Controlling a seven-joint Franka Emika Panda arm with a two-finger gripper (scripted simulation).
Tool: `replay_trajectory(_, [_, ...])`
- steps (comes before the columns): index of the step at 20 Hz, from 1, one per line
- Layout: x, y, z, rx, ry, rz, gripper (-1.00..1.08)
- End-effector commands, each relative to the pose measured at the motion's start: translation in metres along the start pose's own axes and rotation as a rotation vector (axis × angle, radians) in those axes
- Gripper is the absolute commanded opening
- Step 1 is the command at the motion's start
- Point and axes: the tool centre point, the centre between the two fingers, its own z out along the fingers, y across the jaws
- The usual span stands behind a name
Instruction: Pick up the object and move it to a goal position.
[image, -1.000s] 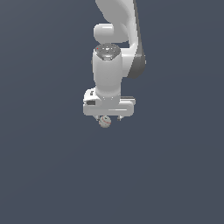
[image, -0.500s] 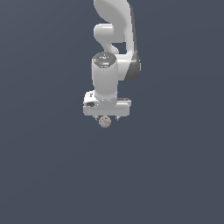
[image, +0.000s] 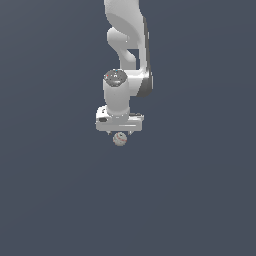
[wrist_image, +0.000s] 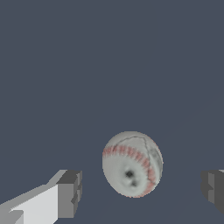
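While my arm (image: 127, 45) hangs down from the top of the exterior view, my gripper (image: 120, 134) points straight down, with the baseball (image: 119, 139) showing just below its white bar (image: 120, 121). From that camera I cannot tell whether the ball touches anything.

My wrist camera settles more. My two grey fingertips (wrist_image: 70, 193) stand wide apart, one on each side of the baseball (wrist_image: 132, 163), with clear gaps of dark ground between each pad and the ball. So my jaws are spread wide and grip nothing; the ball sits between them, nearer the finger with the white link than the other fingertip (wrist_image: 213, 189), which is cut off at the picture's edge.

Being round, the ball has no long axis to speak of. Its red stitching runs in a curved band across the off-white skin, a thin dark seam line arcs over the part above that band, and a small dark spot faces my wrist camera.

All around is one flat, dark blue-grey surface (image: 200, 200), plain and unmarked. No edge, wall or horizon shows in either view.
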Motion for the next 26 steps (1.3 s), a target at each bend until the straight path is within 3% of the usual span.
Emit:
replay_trajectory(1, [-0.008, 0.002, 0.007, 0.001, -0.004, 0.001, 1.0])
replay_trajectory(10, [-0.013, 0.003, 0.014, 0.001, -0.007, 0.001, 1.0])
replay_trajectory(25, [-0.014, 0.004, 0.061, 0.001, -0.007, 0.001, 1.0])
replay_trajectory(26, [-0.014, 0.004, 0.061, 0.001, -0.007, 0.001, -1.0])
